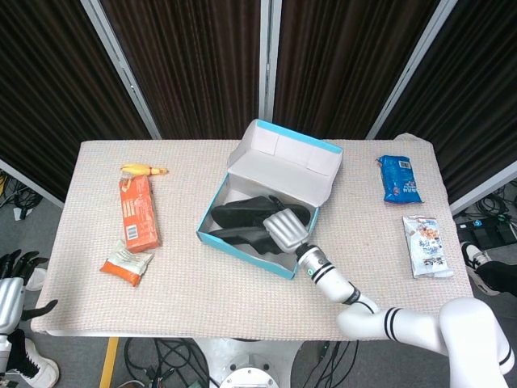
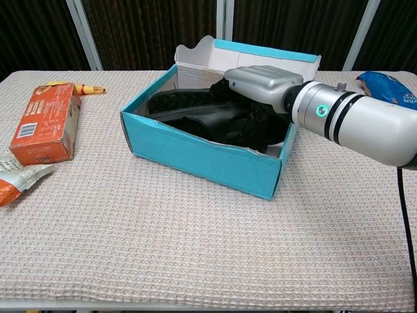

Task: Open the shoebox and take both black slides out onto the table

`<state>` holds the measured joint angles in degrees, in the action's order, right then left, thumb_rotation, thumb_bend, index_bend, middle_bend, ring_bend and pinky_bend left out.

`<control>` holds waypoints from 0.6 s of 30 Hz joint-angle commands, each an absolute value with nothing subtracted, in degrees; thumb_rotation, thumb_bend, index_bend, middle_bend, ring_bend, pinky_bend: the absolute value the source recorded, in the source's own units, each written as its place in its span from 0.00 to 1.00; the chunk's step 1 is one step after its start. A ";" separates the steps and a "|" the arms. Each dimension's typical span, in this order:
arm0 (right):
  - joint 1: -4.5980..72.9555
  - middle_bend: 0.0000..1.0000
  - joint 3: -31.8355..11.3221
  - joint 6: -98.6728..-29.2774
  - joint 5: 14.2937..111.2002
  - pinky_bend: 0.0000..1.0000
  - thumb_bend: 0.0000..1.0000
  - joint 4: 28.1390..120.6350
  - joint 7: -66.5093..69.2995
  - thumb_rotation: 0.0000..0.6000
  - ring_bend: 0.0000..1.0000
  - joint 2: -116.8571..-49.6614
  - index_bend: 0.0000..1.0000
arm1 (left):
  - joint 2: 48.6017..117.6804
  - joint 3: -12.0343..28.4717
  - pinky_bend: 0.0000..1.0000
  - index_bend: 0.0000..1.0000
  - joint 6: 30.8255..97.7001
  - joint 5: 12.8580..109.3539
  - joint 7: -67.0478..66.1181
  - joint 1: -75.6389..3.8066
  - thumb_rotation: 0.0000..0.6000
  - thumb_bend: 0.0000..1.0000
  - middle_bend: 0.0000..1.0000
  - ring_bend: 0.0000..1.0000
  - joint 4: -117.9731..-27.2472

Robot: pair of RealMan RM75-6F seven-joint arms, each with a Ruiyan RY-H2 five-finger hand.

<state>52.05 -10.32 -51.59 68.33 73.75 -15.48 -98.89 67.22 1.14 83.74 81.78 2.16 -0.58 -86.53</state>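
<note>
The teal shoebox (image 1: 242, 242) (image 2: 195, 153) stands open at mid-table, its lid (image 1: 283, 158) tipped up at the back. Two black slides lie inside: the far one (image 1: 242, 212) (image 2: 176, 100) and the near one (image 1: 233, 236) (image 2: 202, 122). My right hand (image 1: 284, 229) (image 2: 257, 81) reaches into the box from the right. Its fingers curl down over the near slide's strap and grip it; the fingertips are lost against the black. My left hand (image 1: 11, 284) is held beside the table's front left corner, fingers apart and holding nothing.
On the left of the table lie an orange carton (image 1: 139, 212) (image 2: 47, 122), a banana (image 1: 144, 170) (image 2: 75, 87) and a snack packet (image 1: 127, 267) (image 2: 16, 179). On the right lie a blue packet (image 1: 399, 179) (image 2: 388, 88) and a white packet (image 1: 426, 246).
</note>
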 commanded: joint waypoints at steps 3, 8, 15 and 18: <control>51.33 0.70 -10.99 -55.77 73.43 0.00 0.50 72.26 -11.49 1.00 0.56 -99.55 0.78 | 67.19 1.14 0.08 0.25 83.77 81.81 2.38 -0.52 1.00 0.05 0.15 0.05 -86.29; 50.44 0.71 -11.97 -57.91 76.65 0.00 0.50 75.98 -6.23 1.00 0.56 -95.59 0.78 | 67.14 1.25 0.08 0.25 83.82 82.03 2.35 -0.66 1.00 0.05 0.15 0.05 -86.28; 43.96 0.71 -13.03 -65.45 78.49 0.00 0.49 86.36 1.45 1.00 0.55 -84.86 0.78 | 66.64 1.73 0.08 0.25 83.81 82.51 1.62 -1.35 1.00 0.05 0.15 0.05 -86.89; 39.91 0.71 -12.19 -66.64 77.50 0.00 0.48 90.84 6.23 1.00 0.55 -78.45 0.78 | 66.41 1.97 0.08 0.25 83.69 82.65 1.18 -1.73 1.00 0.05 0.15 0.05 -87.28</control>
<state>43.65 -12.55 -64.68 77.96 86.70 2.59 -83.48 66.45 1.92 83.72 82.62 1.22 -1.69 -87.23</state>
